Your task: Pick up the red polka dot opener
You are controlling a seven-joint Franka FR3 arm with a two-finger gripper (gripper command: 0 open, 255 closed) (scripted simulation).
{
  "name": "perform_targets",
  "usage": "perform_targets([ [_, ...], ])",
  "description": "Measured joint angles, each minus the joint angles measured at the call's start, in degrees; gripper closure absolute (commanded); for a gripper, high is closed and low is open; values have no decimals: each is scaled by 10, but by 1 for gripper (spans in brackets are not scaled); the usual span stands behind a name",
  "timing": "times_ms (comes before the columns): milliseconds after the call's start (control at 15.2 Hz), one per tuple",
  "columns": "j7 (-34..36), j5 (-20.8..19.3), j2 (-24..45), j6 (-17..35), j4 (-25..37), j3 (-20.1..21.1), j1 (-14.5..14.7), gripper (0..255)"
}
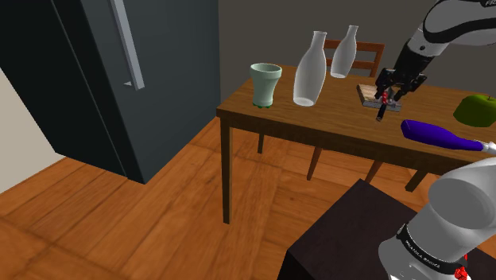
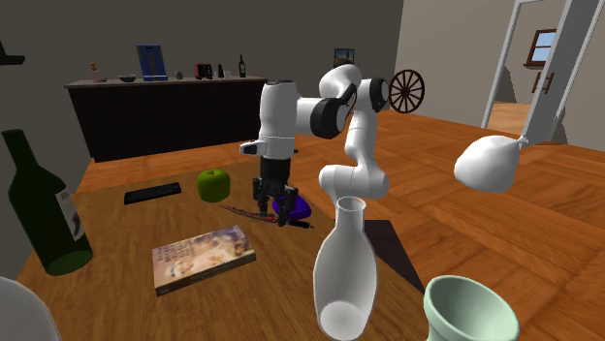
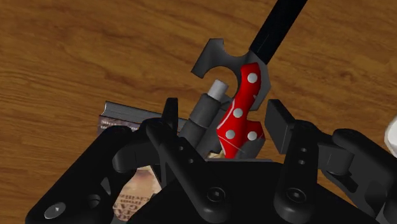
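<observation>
**End effector brackets the dotted opener above the bench**

Reading the shoulder view from its left, a tall grey cabinet [image 1: 119, 71] with a long handle stands off the bench [image 1: 318, 123]. On the bench come a pale green cup [image 1: 266, 83], a tall clear bottle [image 1: 309, 70] and a smaller clear bottle [image 1: 343, 52] behind it. Next is a book [image 1: 367, 93] lying flat, then the end effector [image 1: 391, 86] lowered just beside it. Further right lie a purple bottle [image 1: 435, 134] on its side and a green apple [image 1: 477, 110].

The opener [image 3: 240, 111] is held up off the bench in the hand, next to the book's edge. Its red, white-dotted body sits between the two fingers, and its black handle runs away from the hand. The fingers stand apart, one on each side of the body. A sliver of gap seems to show at the left one, but I judge the opener clamped.

It looks small, light and rigid. The glossy red shell and the grey metal head are probably slick. The dotted mid-body, where the fingers already flank it, looks like the best hold, since it is broader than the thin handle. The opener is already lifted, so the pads need not reach down to the wood. A squeeze off centre could make it pivot.
</observation>
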Motion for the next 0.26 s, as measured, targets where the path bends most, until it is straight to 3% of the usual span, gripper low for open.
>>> perform_targets([
  [264,2,5,-1,-28,27,6,3,255],
])
